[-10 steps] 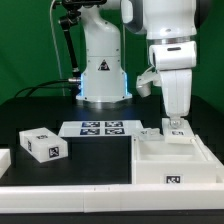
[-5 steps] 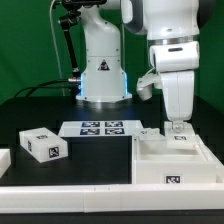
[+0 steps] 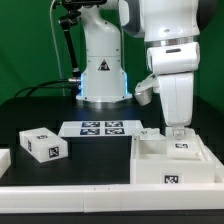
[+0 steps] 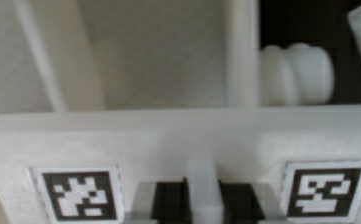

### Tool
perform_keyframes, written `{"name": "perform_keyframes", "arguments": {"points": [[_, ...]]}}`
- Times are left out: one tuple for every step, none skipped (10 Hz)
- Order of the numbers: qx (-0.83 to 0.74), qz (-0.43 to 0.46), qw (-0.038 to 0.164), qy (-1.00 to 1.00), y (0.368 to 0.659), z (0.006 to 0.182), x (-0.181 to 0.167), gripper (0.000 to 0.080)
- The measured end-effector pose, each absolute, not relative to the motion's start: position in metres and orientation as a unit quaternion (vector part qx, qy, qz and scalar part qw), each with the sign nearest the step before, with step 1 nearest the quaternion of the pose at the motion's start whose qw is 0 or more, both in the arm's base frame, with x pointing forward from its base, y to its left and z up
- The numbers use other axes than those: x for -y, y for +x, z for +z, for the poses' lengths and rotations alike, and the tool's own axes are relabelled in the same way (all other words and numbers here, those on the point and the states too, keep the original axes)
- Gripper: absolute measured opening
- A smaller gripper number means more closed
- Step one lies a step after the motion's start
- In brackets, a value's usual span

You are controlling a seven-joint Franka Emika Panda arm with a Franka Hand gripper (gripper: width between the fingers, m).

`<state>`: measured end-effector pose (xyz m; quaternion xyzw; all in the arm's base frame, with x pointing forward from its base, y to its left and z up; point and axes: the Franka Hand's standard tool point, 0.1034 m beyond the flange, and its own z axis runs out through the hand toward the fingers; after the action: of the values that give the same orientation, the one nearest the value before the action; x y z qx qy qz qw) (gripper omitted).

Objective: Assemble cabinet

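Observation:
The cabinet (image 3: 170, 160), a large white open shell with tags, lies at the exterior view's right. My gripper (image 3: 178, 131) reaches straight down onto a separate white tagged piece at its far end. In the wrist view my gripper (image 4: 202, 200) has two dark fingers (image 4: 166, 200) close together with a thin white strip of that piece between them. Tags sit on the piece at either side of the fingers. The gripper is shut on that piece.
A small white tagged block (image 3: 42, 145) lies at the exterior view's left. The marker board (image 3: 100, 128) lies in the middle, before the robot base (image 3: 100, 75). A white rail (image 3: 60, 190) runs along the front. A round ribbed white part (image 4: 301, 75) shows in the wrist view.
The gripper has moved toward the front and slightly toward the exterior view's right. The held white piece and its tag have shifted along with it.

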<state>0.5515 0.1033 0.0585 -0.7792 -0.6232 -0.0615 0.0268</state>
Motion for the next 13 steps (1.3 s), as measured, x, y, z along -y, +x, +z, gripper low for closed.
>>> {"name": "perform_keyframes", "arguments": {"points": [[0.621,-0.065,0.025,-0.781,0.559,0.059,-0.101,0.0069],[0.619,-0.069,0.023,-0.782,0.567,0.059,-0.100,0.0070],[0.618,-0.072,0.022,-0.783,0.574,0.059,-0.098,0.0071],[0.620,-0.069,0.024,-0.782,0.576,0.058,-0.098,0.0071],[0.625,-0.065,0.026,-0.778,0.576,0.058,-0.098,0.0072],[0.628,-0.063,0.027,-0.775,0.576,0.058,-0.098,0.0072],[0.625,-0.063,0.027,-0.777,0.576,0.058,-0.099,0.0072],[0.624,-0.063,0.027,-0.779,0.576,0.059,-0.098,0.0072],[0.621,-0.062,0.026,-0.781,0.573,0.061,-0.098,0.0072],[0.619,-0.062,0.025,-0.782,0.571,0.065,-0.099,0.0147],[0.619,-0.062,0.023,-0.782,0.570,0.068,-0.098,0.0330],[0.620,-0.062,0.020,-0.782,0.569,0.073,-0.095,0.0477],[0.621,-0.061,0.017,-0.781,0.566,0.081,-0.094,0.0477]]}}
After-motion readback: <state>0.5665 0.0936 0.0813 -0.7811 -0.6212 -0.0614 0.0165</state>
